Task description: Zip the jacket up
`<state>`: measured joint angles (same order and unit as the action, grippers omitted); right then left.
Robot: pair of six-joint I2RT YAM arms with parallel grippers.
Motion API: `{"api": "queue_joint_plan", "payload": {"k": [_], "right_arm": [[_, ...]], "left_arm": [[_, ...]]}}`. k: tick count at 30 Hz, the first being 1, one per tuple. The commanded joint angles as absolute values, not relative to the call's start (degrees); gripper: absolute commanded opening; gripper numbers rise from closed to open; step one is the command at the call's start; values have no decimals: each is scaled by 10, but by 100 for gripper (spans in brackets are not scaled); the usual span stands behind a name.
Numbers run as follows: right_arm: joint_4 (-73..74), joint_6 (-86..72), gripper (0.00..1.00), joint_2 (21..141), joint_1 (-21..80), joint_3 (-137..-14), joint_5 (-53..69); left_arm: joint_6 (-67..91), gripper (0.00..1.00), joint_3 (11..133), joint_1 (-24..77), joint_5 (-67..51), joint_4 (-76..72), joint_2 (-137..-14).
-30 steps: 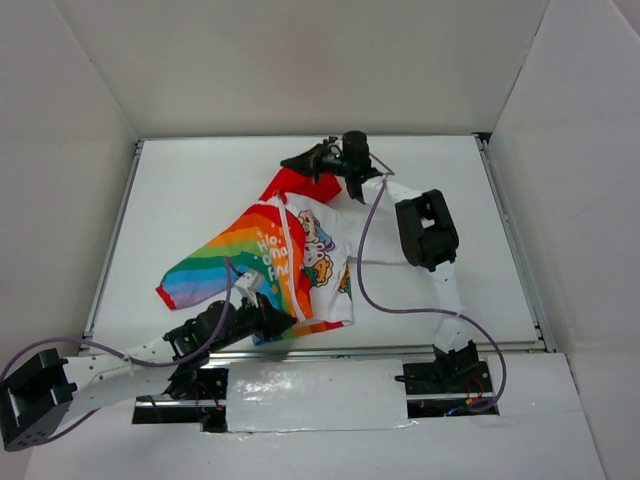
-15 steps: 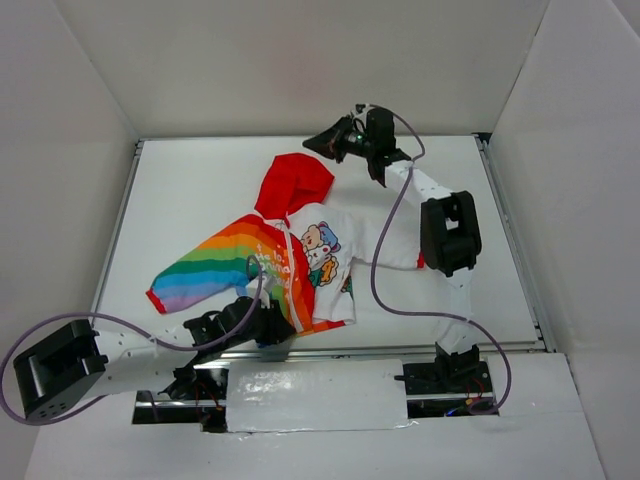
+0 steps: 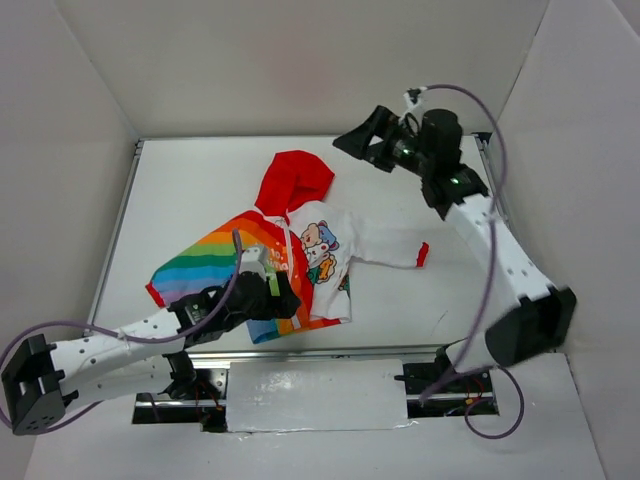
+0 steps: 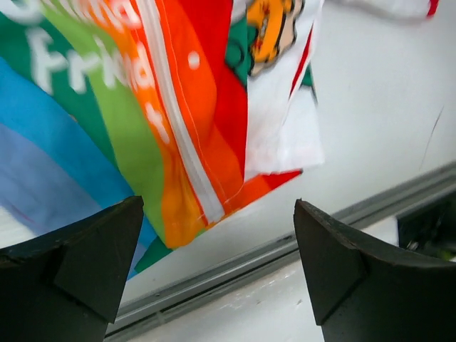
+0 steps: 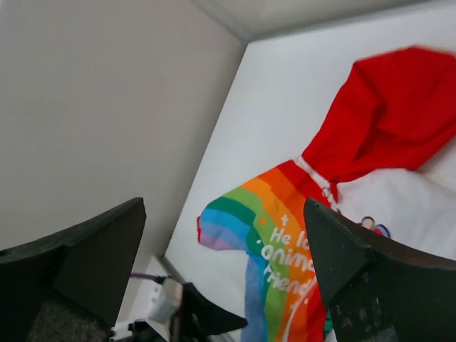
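The jacket [image 3: 300, 250] lies flat on the white table, red hood [image 3: 295, 180] at the back, rainbow half [image 3: 215, 265] on the left, white cartoon half [image 3: 330, 245] on the right. One white sleeve ends in a red cuff [image 3: 422, 255]. My left gripper [image 3: 288, 298] hovers over the jacket's bottom hem, open, with nothing between its fingers. In the left wrist view the white zipper [image 4: 171, 121] runs down to the hem just beyond my open left gripper [image 4: 218, 206]. My right gripper [image 3: 352, 143] is raised behind the hood, open and empty; the right wrist view looks down past it [image 5: 223, 206] at the hood [image 5: 399, 107].
A metal rail [image 3: 400, 348] runs along the table's near edge, close below the hem. White walls [image 3: 80, 120] box the table in on three sides. A purple cable [image 3: 490, 130] loops over the right arm.
Both grippers have opened and let go of the jacket. The right arm lifted and swung back to the right. The jacket now lies spread out, hood unfolded.
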<state>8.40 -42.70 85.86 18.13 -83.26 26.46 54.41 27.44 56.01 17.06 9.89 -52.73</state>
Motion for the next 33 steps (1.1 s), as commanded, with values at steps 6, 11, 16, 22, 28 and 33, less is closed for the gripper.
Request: {"api": "queue_joint_plan", "payload": {"k": [6, 11, 16, 22, 28, 33], "right_arm": [[285, -283, 100, 503, 197, -709, 90], [423, -261, 100, 360, 196, -707, 1], [517, -247, 100, 264, 197, -699, -46], [577, -229, 100, 231, 197, -693, -97], [571, -237, 100, 210, 197, -665, -108], [569, -244, 100, 207, 197, -666, -114]], "left_arm": [[590, 99, 529, 516, 425, 449, -535], [564, 99, 622, 371, 455, 522, -493], [570, 99, 665, 344, 518, 582, -385], [557, 99, 666, 344, 542, 672, -296], [541, 99, 643, 344, 541, 692, -250], [517, 99, 636, 345, 522, 673, -257]]}}
